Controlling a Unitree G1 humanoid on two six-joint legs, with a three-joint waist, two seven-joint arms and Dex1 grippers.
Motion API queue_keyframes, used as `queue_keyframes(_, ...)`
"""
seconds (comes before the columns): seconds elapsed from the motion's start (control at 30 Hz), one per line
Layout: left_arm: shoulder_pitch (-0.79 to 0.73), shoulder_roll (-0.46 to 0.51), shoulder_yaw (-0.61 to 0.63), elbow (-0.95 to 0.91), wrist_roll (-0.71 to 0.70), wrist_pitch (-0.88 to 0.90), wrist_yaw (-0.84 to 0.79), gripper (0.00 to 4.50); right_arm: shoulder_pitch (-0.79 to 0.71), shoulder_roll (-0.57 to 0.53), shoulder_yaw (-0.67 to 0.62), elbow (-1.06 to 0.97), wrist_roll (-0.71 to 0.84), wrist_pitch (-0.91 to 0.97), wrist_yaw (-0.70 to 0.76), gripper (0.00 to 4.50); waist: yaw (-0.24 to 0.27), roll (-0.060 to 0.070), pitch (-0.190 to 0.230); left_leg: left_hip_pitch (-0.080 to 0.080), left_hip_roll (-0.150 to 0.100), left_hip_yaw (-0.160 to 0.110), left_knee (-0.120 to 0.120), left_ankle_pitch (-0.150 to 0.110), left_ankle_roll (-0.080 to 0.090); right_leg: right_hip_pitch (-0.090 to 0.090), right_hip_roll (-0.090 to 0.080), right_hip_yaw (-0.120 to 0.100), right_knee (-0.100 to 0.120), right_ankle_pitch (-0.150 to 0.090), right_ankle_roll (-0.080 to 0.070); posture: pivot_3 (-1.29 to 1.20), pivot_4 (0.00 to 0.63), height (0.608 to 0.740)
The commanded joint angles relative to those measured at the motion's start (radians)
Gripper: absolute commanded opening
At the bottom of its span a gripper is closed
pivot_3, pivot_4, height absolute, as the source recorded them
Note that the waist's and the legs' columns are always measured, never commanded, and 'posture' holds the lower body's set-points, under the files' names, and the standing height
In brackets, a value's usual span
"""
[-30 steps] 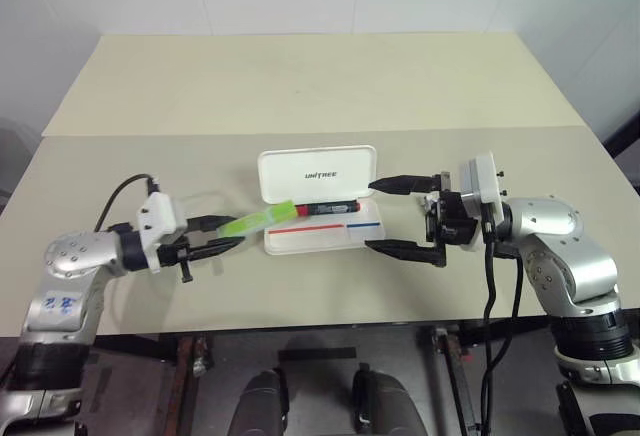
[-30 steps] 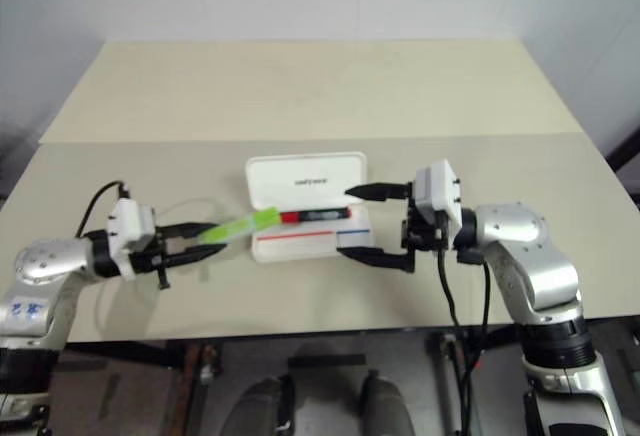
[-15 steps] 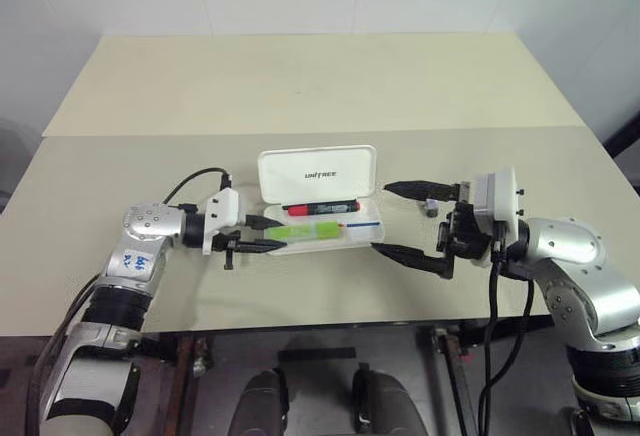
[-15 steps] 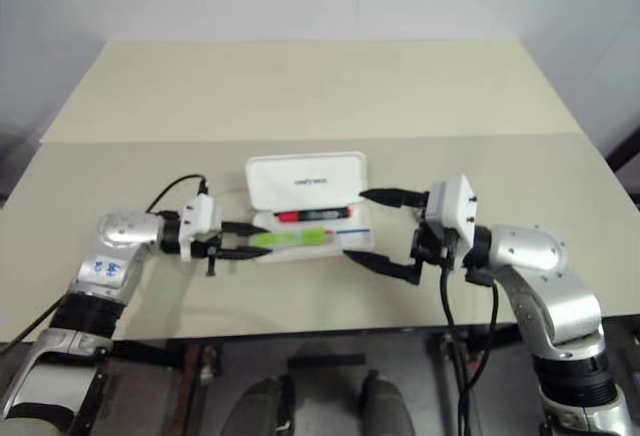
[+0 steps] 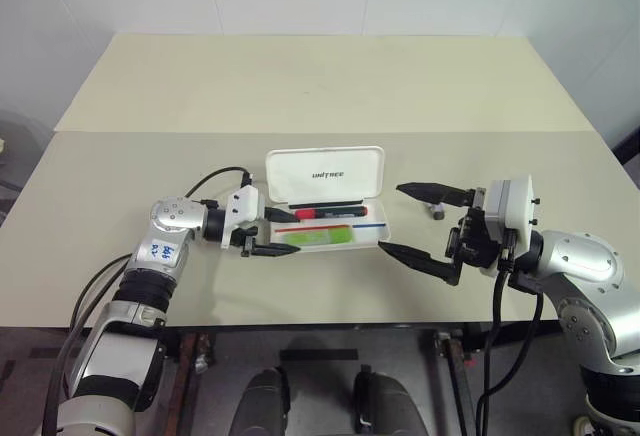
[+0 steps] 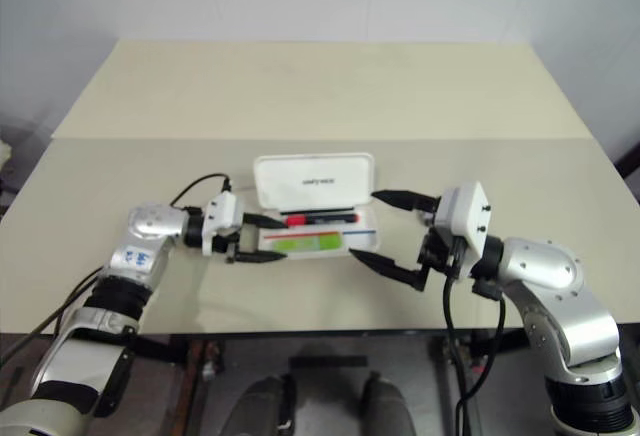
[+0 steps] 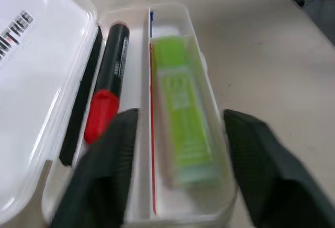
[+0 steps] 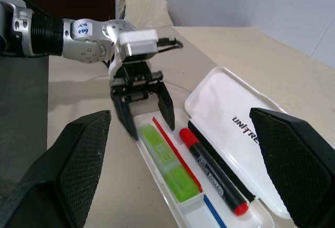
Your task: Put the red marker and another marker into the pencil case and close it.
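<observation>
Left tool apart, straddling the case end w/ both markers inside, right tool wide apart nearby; lid looks light, stiff, slick plastic, so best pushed at its free edge.

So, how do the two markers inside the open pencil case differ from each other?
The red marker is slim, with a black barrel and red cap; the light-green marker is thicker and translucent lime. The red marker lies in the compartment nearer the lid; the green one in the front compartment. Both lie flat, lengthwise in the pencil case.
</observation>
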Motion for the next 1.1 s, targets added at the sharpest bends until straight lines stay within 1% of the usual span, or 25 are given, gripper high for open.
queue_keyframes(0.03,-0.007,-0.008,0.007,-0.003,-0.001,-0.018,0.0,4.2,-0.01,-0.01,-0.022,-0.032,0.019,-0.004,-0.012,4.5,0.0,0.0,0.0,0.0,0.0,0.0,0.0,0.0,0.0,0.0,0.0,0.0,0.0,0.0,0.0,0.0,0.15,0.74)
queue_keyframes(0.07,-0.002,-0.008,0.01,-0.012,-0.007,-0.013,-0.006,4.45,-0.014,-0.008,-0.019,-0.029,0.019,-0.005,-0.013,4.5,0.0,0.0,0.0,0.0,0.0,0.0,0.0,0.0,0.0,0.0,0.0,0.0,0.0,0.0,0.0,0.0,0.15,0.74)
queue_keyframes(0.27,0.026,-0.003,0.029,-0.071,-0.036,0.014,-0.014,4.45,-0.019,0.0,-0.005,-0.02,0.005,0.002,-0.036,4.5,0.0,0.0,0.0,0.0,0.0,0.0,0.0,0.0,0.0,0.0,0.0,0.0,0.0,0.0,0.0,0.0,0.15,0.74)
queue_keyframes(0.4,0.073,0.023,0.075,-0.18,-0.095,0.05,-0.02,4.45,0.011,0.06,-0.009,0.021,-0.095,0.09,-0.267,4.5,-0.002,-0.001,0.0,0.0,0.0,0.0,0.0,0.0,0.0,0.0,0.0,0.0,0.0,0.0,0.0,0.0,0.15,0.74)
queue_keyframes(0.5,0.099,0.04,0.114,-0.266,-0.133,0.095,0.01,4.45,0.055,0.166,-0.022,0.066,-0.167,0.091,-0.438,4.5,-0.002,-0.001,-0.001,0.0,0.001,-0.001,0.0,0.0,-0.001,0.0,0.0,0.0,0.001,0.0,0.0,0.0,0.15,0.74)
queue_keyframes(0.6,0.125,0.042,0.138,-0.34,-0.157,0.137,0.039,4.45,0.065,0.234,-0.021,0.093,-0.225,0.073,-0.533,4.5,-0.002,-0.001,-0.001,0.0,0.0,0.0,-0.001,0.0,-0.001,0.0,0.0,0.0,0.001,0.0,0.0,0.0,0.15,0.74)
queue_keyframes(0.7,0.169,0.065,0.166,-0.439,-0.18,0.189,0.065,4.45,0.063,0.309,-0.028,0.142,-0.293,0.047,-0.647,4.5,-0.005,-0.001,-0.001,0.0,0.0,0.0,-0.001,0.0,0.0,0.0,0.0,0.0,0.001,0.0,0.0,0.0,0.15,0.74)
queue_keyframes(0.83,0.213,0.099,0.203,-0.527,-0.198,0.238,0.106,4.45,0.047,0.349,-0.024,0.197,-0.342,0.014,-0.706,4.5,-0.012,-0.001,-0.001,0.0,0.001,0.0,-0.001,0.0,0.0,0.0,0.001,0.001,0.001,0.0,0.0,0.0,0.15,0.74)
queue_keyframes(0.97,0.235,0.119,0.225,-0.57,-0.205,0.266,0.138,4.45,0.027,0.37,-0.019,0.254,-0.364,-0.003,-0.73,4.5,-0.024,-0.001,-0.001,0.0,0.001,-0.001,-0.002,0.0,0.0,0.0,0.001,0.001,0.001,0.0,0.0,0.0,0.15,0.74)
queue_keyframes(1.1,0.252,0.144,0.256,-0.631,-0.222,0.305,0.173,4.45,-0.008,0.395,-0.003,0.37,-0.391,-0.04,-0.735,4.5,-0.029,-0.001,-0.001,0.0,0.001,-0.001,-0.002,0.0,0.0,0.0,0.001,0.001,0.001,0.0,0.0,0.0,0.15,0.74)
